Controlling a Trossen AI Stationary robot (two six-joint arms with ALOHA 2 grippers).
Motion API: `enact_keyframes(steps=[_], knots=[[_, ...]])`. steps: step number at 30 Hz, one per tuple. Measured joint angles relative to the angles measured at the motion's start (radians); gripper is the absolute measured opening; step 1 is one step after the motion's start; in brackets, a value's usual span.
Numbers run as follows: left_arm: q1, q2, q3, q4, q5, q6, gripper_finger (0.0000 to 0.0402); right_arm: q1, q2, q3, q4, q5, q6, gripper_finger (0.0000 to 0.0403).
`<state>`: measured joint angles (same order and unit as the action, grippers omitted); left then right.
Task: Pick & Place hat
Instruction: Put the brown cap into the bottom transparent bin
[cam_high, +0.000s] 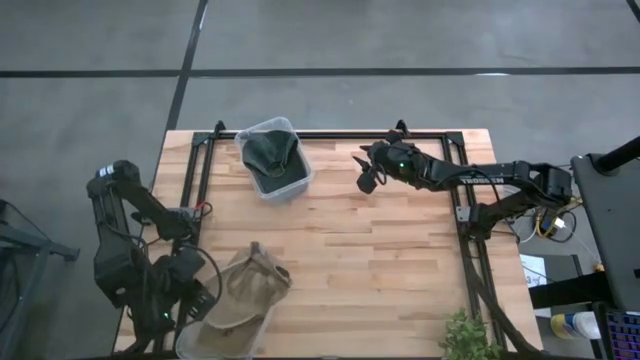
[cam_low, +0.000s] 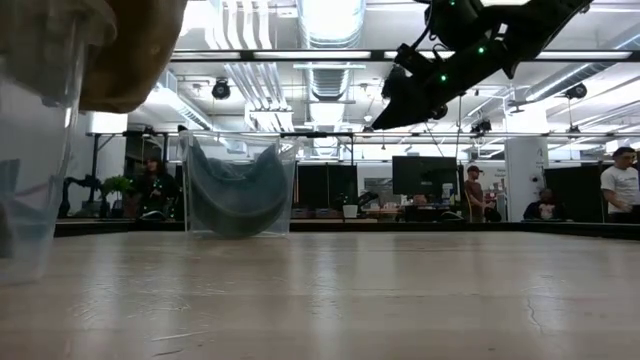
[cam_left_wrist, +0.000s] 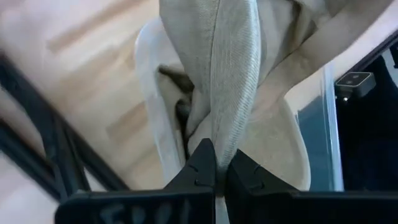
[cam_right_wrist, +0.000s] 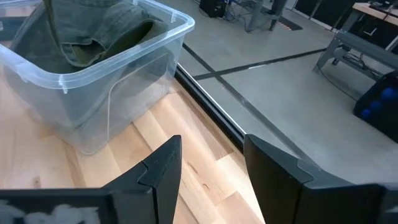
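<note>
A tan hat (cam_high: 247, 288) lies partly in a clear bin (cam_high: 196, 343) at the table's near left corner, its far part spilling over the rim toward the table's middle. My left gripper (cam_high: 198, 300) is beside that bin, shut on the hat. In the low view the tan hat (cam_low: 130, 45) bulges over the near bin (cam_low: 30, 160). A second clear bin (cam_high: 272, 158) at the far edge holds a dark green hat (cam_high: 268, 150). My right gripper (cam_high: 366, 178) hovers open above the table, right of the far bin, touching nothing. My left gripper (cam_left_wrist: 219, 157) pinches a raised fold of the tan hat's cloth (cam_left_wrist: 225, 124) between its two fingers. The ridge of cloth runs away from the fingertips, along the fingers' line. The rest of the hat drapes into and over the clear bin (cam_left_wrist: 148, 118) below.
Black frame rails (cam_high: 330, 134) border the table's far, left and right sides. A small plant (cam_high: 465, 335) stands at the near right corner. Bare wood (cam_high: 380, 260) spans the table's middle. People and desks show in the room beyond the far edge.
</note>
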<state>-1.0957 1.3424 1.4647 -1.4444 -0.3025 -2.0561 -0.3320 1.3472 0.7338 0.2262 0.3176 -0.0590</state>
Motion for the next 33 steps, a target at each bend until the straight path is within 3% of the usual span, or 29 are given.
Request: enact_keyframes(steps=[6, 12, 17, 19, 25, 33], knots=[[0.004, 0.005, -0.002, 0.057, 0.004, -0.043, 0.0007, -0.008, 0.024, 0.000, 0.011, 0.000, 0.003, 0.0167], [0.014, 0.062, -0.054, 0.062, 0.020, 0.105, 0.0014, -0.019, 0.027, -0.001, 0.020, 0.000, -0.005, 0.0173], [0.013, 0.110, -0.126, 0.112, 0.002, 0.115, 0.0018, -0.035, 0.021, -0.001, 0.020, 0.000, -0.015, 0.0172], [0.014, 0.128, -0.157, 0.157, 0.040, 0.093, 0.0023, -0.041, 0.023, -0.001, 0.019, 0.000, -0.016, 0.0170], [0.019, 0.151, -0.219, 0.163, 0.285, -0.092, 0.0054, -0.049, 0.024, -0.001, 0.019, 0.000, -0.007, 0.0167], [0.025, 0.137, -0.226, 0.272, 0.267, 0.012, 0.0066, -0.049, 0.024, -0.001, 0.018, -0.001, 0.000, 0.0166]])
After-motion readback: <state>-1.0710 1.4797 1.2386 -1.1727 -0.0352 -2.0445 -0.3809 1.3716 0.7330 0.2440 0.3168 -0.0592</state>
